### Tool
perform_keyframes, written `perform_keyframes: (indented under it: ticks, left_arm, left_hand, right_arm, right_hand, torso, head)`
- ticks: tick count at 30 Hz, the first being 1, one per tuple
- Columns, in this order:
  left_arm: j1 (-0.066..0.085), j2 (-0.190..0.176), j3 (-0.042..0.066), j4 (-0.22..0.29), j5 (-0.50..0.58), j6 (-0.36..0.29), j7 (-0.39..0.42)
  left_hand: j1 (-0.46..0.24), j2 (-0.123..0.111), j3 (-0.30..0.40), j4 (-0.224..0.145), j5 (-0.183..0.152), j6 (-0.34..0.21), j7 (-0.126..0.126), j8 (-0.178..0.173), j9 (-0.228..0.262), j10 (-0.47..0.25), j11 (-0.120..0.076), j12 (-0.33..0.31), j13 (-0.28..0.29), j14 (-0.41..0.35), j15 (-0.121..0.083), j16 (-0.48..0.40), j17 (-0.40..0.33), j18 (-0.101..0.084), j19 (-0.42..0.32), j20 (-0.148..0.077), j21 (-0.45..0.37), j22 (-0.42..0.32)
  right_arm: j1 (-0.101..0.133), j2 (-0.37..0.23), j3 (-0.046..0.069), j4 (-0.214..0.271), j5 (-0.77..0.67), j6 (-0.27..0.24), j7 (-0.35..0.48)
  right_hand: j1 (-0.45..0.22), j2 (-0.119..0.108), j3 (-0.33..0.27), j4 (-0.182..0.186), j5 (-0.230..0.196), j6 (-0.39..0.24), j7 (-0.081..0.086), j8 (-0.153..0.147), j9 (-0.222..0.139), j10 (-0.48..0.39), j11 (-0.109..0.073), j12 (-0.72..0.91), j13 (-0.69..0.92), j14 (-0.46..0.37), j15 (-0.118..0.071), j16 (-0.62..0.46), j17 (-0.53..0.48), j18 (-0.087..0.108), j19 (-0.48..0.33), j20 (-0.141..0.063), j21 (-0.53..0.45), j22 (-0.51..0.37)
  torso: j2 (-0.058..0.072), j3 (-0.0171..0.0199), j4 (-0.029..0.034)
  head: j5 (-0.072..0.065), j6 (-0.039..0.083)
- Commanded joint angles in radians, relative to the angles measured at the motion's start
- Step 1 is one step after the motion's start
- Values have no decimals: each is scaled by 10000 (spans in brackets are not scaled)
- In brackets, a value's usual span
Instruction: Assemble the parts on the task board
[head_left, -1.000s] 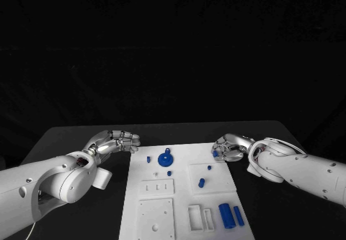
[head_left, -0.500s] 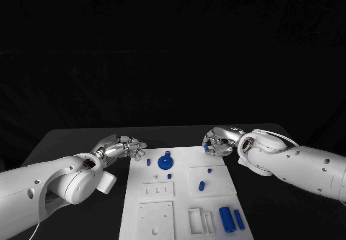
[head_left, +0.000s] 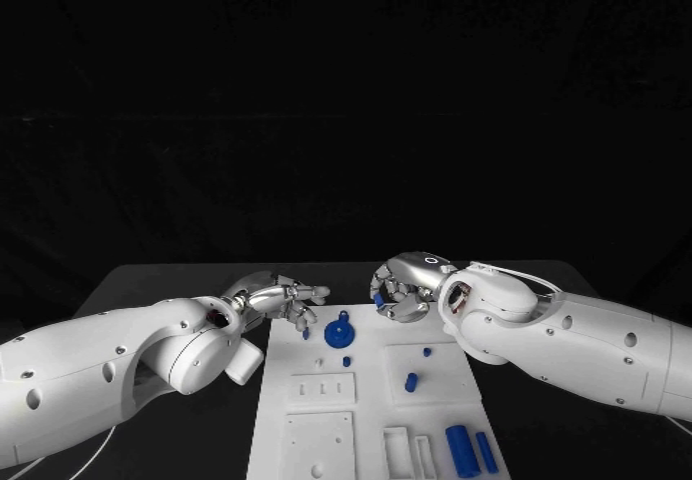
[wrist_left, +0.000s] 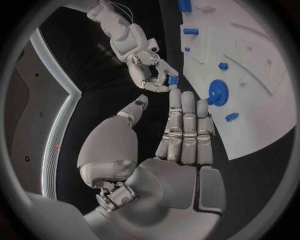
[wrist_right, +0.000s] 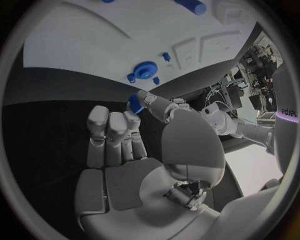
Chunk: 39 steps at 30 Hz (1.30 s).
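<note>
The white task board (head_left: 320, 425) lies in the middle of the table. A blue disc with a knob (head_left: 340, 333) and small blue pegs (head_left: 411, 381) sit on it. My right hand (head_left: 410, 286) hovers over the board's far edge and pinches a small blue part (head_left: 378, 298) between thumb and fingers; the right wrist view shows that part (wrist_right: 134, 104) at the fingertips, with the disc (wrist_right: 145, 70) beyond. My left hand (head_left: 283, 298) is at the board's far left corner, fingers stretched out and holding nothing (wrist_left: 184, 130). The left wrist view shows the right hand (wrist_left: 145, 70) holding the part (wrist_left: 173, 80).
Two blue cylinders (head_left: 462, 448) lie side by side near the board's front right. Rectangular recesses (head_left: 397, 445) and a slotted block (head_left: 320, 387) are on the board's near half. Black table (head_left: 144, 290) surrounds the board on both sides.
My right hand has carried the blue part leftward, from the board's far right corner to over its far edge. My left hand moved right toward the far left corner and its grip narrowed a little.
</note>
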Motion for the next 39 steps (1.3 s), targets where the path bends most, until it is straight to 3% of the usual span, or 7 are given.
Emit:
perform_keyframes:
  ticks: [1,7,11,15,18,25,39]
  left_arm:
    - [23,142,5,-25,-375,6,-840]
    - [23,330,-2,-78,-532,-120,-1138]
    - [22,424,-2,-87,-693,-197,-1245]
    - [22,508,-5,-113,-730,-265,-1327]
    - [21,551,-12,-110,-732,-237,-1359]
    - [21,620,-11,-64,-732,-188,-1307]
    - [20,681,-10,-59,-732,-128,-1247]
  left_hand:
    - [-98,-89,42,205,-59,68,-53,-79,20,40,-36,182,160,21,-107,187,38,48,95,-143,131,218]
    - [-128,-322,144,604,-59,72,-65,-146,50,-71,-53,448,418,-11,-162,411,30,30,110,-222,290,202]
    - [-494,-243,110,1111,-58,69,-61,-183,67,-169,-49,554,534,-56,-166,486,-5,15,63,-238,326,189]
    - [-399,-301,98,1156,-57,66,-58,-200,84,-254,-44,603,598,-106,-166,517,-35,16,15,-247,355,192]
    - [-310,-324,80,1186,-58,73,-50,-209,101,-338,-33,632,645,-161,-153,530,-72,7,-33,-240,374,189]
    - [-220,-309,36,1273,-58,117,-41,-205,138,-486,-17,650,701,-262,-114,521,-151,-8,-131,-211,377,174]
    - [121,49,-206,1144,-57,250,-64,-175,219,-601,-30,720,805,-316,-85,578,-286,-3,-233,-176,430,168]
  right_arm:
    - [10,182,3,148,-478,-136,-503]
    - [10,420,4,340,-367,-122,-466]
    - [10,538,4,400,-362,-156,-471]
    - [9,632,4,503,-388,-174,-527]
    - [9,716,4,521,-404,-139,-551]
    - [8,891,4,494,-405,-46,-557]
    - [6,1046,3,488,-405,99,-528]
  right_hand:
    - [-19,-119,38,40,-43,313,207,51,-10,54,-46,-22,-10,25,-11,17,-10,478,37,-9,55,106]
    - [-60,-207,55,119,-43,337,199,63,1,64,-55,-29,-13,34,-18,16,-10,478,58,-5,57,102]
    - [-175,-294,8,241,-44,352,192,70,10,76,-62,-31,-14,48,-23,22,-6,478,88,2,64,100]
    - [-213,-356,-26,285,-40,356,186,71,14,82,-67,-31,-13,53,-30,24,-4,478,103,-1,66,99]
    - [-218,-369,-33,294,-32,360,184,72,15,84,-69,-32,-13,56,-31,25,-4,478,108,-2,67,99]
    - [-224,-387,-48,304,-20,375,179,76,18,88,-73,-31,-12,63,-33,26,-3,478,115,-3,69,99]
    - [-224,-402,-63,308,-8,396,173,83,20,93,-79,-31,-11,68,-36,28,-2,478,122,-3,70,100]
  torso:
    - [-71,-20,-17]
    - [-119,-35,3]
    - [-97,-29,4]
    - [-101,-35,4]
    - [-85,-16,-15]
    - [-84,-26,-22]
    - [-90,-27,-15]
  head:
    - [91,-20]
    - [223,-45]
    - [286,-42]
    - [342,-46]
    - [395,-47]
    - [415,-54]
    - [419,-41]
